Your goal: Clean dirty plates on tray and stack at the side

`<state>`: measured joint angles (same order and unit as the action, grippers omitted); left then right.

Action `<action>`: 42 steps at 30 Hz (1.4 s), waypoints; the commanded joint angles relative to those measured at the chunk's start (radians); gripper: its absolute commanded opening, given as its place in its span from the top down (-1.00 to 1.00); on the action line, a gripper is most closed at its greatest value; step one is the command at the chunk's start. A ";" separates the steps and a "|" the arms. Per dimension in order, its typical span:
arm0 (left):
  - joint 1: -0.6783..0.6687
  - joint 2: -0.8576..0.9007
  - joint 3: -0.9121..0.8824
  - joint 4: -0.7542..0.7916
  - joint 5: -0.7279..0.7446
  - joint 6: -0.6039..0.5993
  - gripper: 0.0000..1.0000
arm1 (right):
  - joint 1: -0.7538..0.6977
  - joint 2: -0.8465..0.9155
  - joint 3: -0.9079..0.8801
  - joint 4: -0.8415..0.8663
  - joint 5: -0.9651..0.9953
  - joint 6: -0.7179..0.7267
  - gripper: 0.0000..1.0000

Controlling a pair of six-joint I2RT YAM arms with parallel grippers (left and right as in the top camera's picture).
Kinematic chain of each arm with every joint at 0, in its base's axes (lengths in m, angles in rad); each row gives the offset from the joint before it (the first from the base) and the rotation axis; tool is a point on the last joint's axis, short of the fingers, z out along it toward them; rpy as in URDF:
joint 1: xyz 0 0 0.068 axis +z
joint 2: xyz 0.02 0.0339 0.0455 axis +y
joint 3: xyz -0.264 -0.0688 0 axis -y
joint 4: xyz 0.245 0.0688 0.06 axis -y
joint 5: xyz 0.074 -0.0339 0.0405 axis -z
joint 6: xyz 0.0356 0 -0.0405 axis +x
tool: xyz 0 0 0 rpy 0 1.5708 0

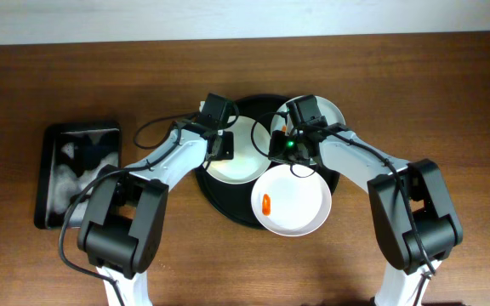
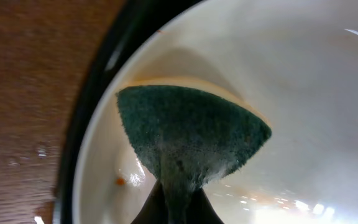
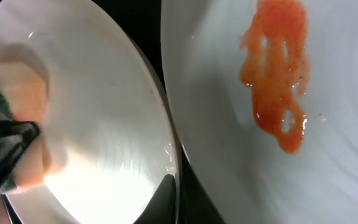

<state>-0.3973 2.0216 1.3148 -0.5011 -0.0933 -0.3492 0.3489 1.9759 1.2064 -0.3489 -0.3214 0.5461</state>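
While the left jaws pinch a green sponge (image 2: 191, 137) down onto the left plate (image 1: 241, 166), close to its rim on the round tray (image 1: 219, 200), the right jaws sit at that plate's far rim. Two dark fingertips show there; can't tell if they grip. Small orange speck (image 2: 120, 181) sits beside the sponge. Front plate (image 1: 300, 204) lies just beside it, orange-red smear (image 1: 267, 204) on it. Third plate (image 1: 334, 115) at the back, mostly covered by the right arm. Rectangular tray (image 1: 44, 178) well apart on the table (image 1: 58, 68).
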 commanded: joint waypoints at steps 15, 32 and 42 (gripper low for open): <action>0.014 0.045 0.052 -0.072 -0.225 0.096 1.00 | 0.005 -0.108 0.024 -0.162 0.216 -0.109 0.92; -0.020 0.045 0.081 -0.085 -0.212 0.085 1.00 | 0.050 0.047 0.024 0.018 0.016 -0.032 0.58; -0.020 0.045 0.081 -0.084 -0.198 0.086 1.00 | 0.050 0.047 0.024 0.018 0.087 0.039 0.92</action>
<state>-0.4179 2.0518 1.3804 -0.5869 -0.2810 -0.2543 0.3916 2.0087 1.2274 -0.3317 -0.2729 0.5552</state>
